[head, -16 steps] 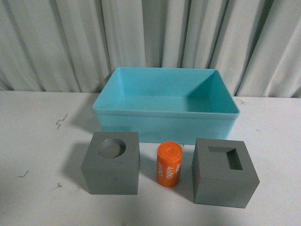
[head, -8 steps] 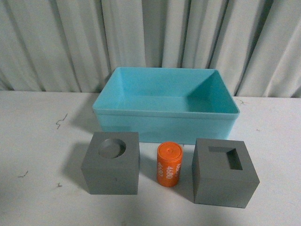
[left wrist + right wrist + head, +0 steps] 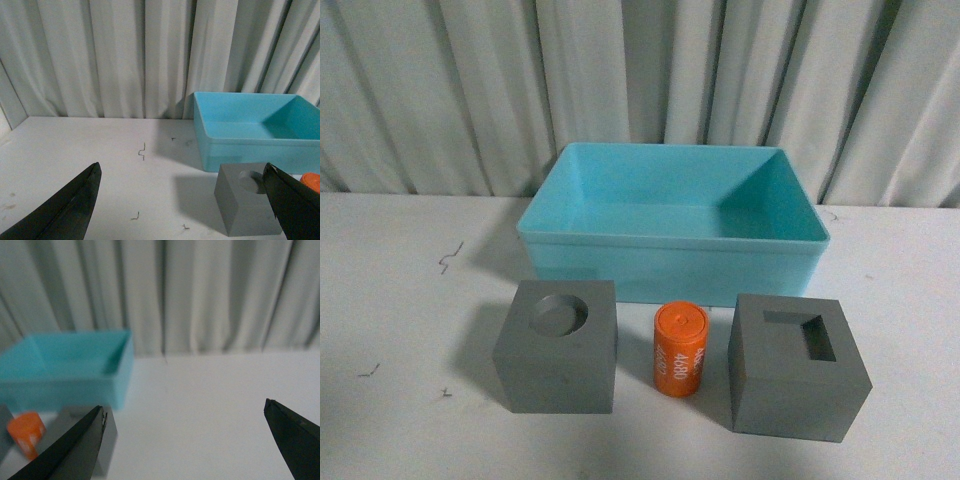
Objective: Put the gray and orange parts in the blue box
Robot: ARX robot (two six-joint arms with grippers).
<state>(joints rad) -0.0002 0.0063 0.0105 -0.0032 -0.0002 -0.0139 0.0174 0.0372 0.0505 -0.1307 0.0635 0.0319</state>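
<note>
In the front view the blue box (image 3: 670, 255) stands empty at the back of the white table. In front of it sit a gray cube with a round hole (image 3: 560, 345), an upright orange cylinder printed "4680" (image 3: 680, 350) and a gray cube with a rectangular hole (image 3: 795, 365). Neither arm shows there. My left gripper (image 3: 182, 172) is open, well above the table left of the round-hole cube (image 3: 247, 205), with the blue box (image 3: 250, 145) beyond. My right gripper (image 3: 185, 407) is open over bare table to the right of the blue box (image 3: 65, 382); the orange cylinder (image 3: 25, 432) shows blurred.
Pleated grey curtains (image 3: 640, 80) close off the back of the table. Small dark scraps (image 3: 142, 151) lie on the white tabletop (image 3: 400, 300) left of the box. Open tabletop lies to the right of the box (image 3: 210, 410).
</note>
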